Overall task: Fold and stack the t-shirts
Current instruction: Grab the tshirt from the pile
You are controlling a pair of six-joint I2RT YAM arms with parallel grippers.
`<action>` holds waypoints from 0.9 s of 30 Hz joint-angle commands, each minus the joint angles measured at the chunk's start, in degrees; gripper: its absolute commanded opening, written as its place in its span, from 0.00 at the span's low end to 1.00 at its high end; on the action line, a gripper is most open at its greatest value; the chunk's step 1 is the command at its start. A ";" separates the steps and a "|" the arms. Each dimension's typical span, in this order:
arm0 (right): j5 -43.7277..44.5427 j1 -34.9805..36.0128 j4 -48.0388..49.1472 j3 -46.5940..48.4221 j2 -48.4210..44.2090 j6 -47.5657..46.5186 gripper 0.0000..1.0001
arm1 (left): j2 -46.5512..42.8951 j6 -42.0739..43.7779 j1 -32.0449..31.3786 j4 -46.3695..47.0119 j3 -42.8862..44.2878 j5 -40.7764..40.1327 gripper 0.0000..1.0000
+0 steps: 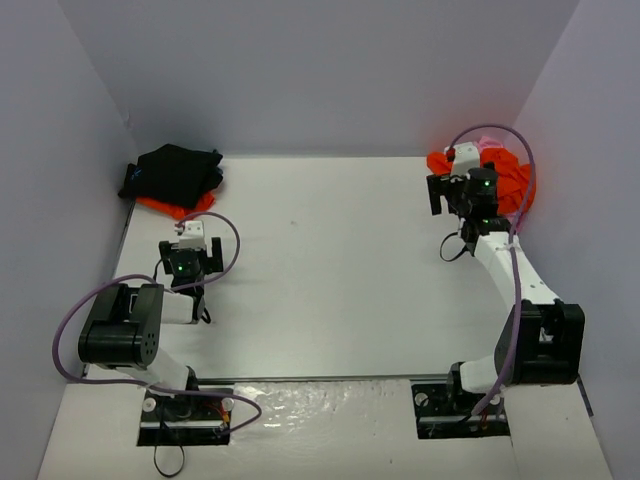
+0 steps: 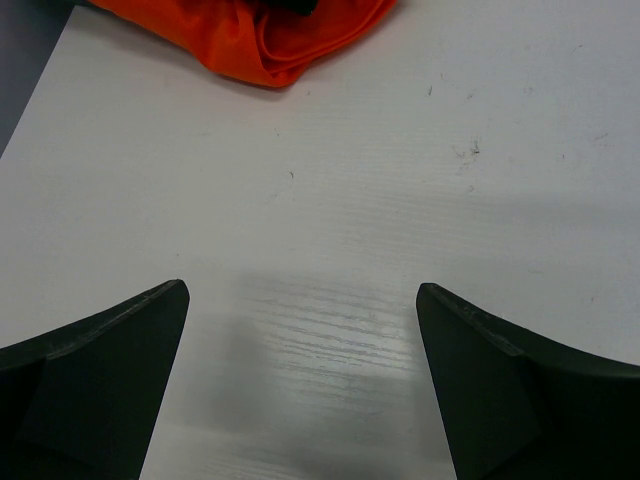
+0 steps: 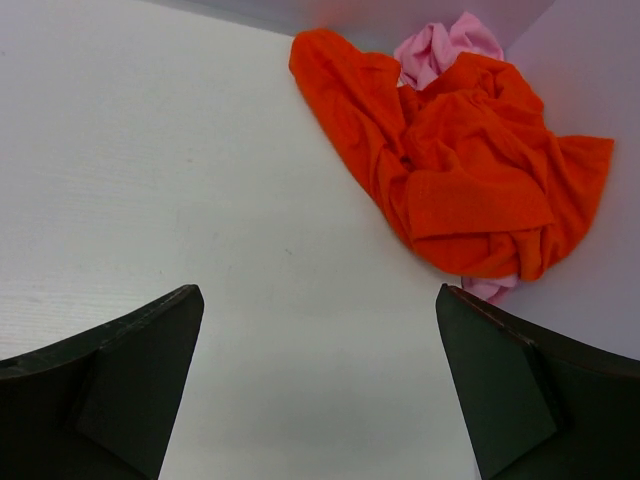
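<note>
left gripper (image 2: 300, 295) spread wide, empty, low over table (image 1: 330, 260) | black t-shirt (image 1: 175, 172) lies atop orange-red t-shirt (image 2: 270, 40), far-left corner (seemingly the stack) | right gripper (image 3: 315, 300) spread wide, empty, facing crumpled orange t-shirt (image 3: 470, 170) heaped on pink t-shirt (image 3: 445, 45), far-right corner, likely next pick

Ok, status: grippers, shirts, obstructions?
Open, empty: left gripper, right gripper. Far right: crumpled orange shirt over pink shirt. Far left: black shirt over second orange shirt. Nothing in the way.
</note>
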 commanded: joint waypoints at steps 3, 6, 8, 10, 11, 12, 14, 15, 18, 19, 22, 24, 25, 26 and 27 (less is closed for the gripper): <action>9.47 4.41 -3.54 10.03 6.63 -4.89 0.99 | -1.27 0.14 -0.20 3.60 2.54 0.34 0.97; 14.53 4.50 -2.54 12.99 10.69 -5.13 0.99 | -1.19 0.06 -0.11 3.60 2.54 0.26 0.97; 18.24 4.19 -3.15 17.08 14.63 -5.12 0.99 | -1.19 0.05 -0.19 3.60 2.54 0.34 0.97; 21.45 3.72 -4.00 21.68 19.67 -5.88 0.99 | -1.19 0.14 -0.20 3.51 2.54 0.34 0.97; 22.61 3.72 -4.39 24.16 22.03 -6.78 0.99 | -1.19 0.14 -0.20 3.51 2.54 0.34 0.97; 23.74 3.67 -4.93 26.59 24.29 -7.59 0.99 | -1.20 0.13 -0.20 3.51 2.53 0.34 0.97; 25.57 3.22 -7.33 31.22 28.09 -8.45 0.99 | -1.26 0.07 -0.20 3.51 2.45 0.34 0.97; 25.76 2.87 -8.34 34.17 30.36 -8.82 0.98 | -1.19 0.14 -0.20 3.52 2.45 0.34 0.97; 27.93 0.43 -11.46 44.23 39.89 -9.07 0.92 | -1.17 0.14 -0.20 3.55 2.54 0.32 0.97; 27.42 -0.86 -12.88 47.57 41.13 -8.21 0.92 | -1.11 0.14 -0.20 3.68 2.54 0.26 0.97; 26.56 -2.69 -14.02 51.69 43.66 -6.04 0.92 | -1.19 0.23 -0.20 3.60 2.54 0.34 0.97; 26.88 -3.56 -16.65 54.35 46.05 -5.84 0.92 | -1.21 0.23 -0.20 3.49 2.54 0.54 0.97; 27.50 -3.75 -16.80 54.59 46.89 -5.94 0.92 | -1.19 0.23 -0.20 3.51 2.54 0.52 0.97; 27.89 -4.10 -16.86 54.62 47.55 -5.94 0.92 | -1.19 0.23 -0.20 3.51 2.56 0.54 0.97; 28.06 -4.65 -16.90 54.66 48.14 -5.94 0.92 | -1.19 0.23 -0.20 3.51 2.60 0.58 0.97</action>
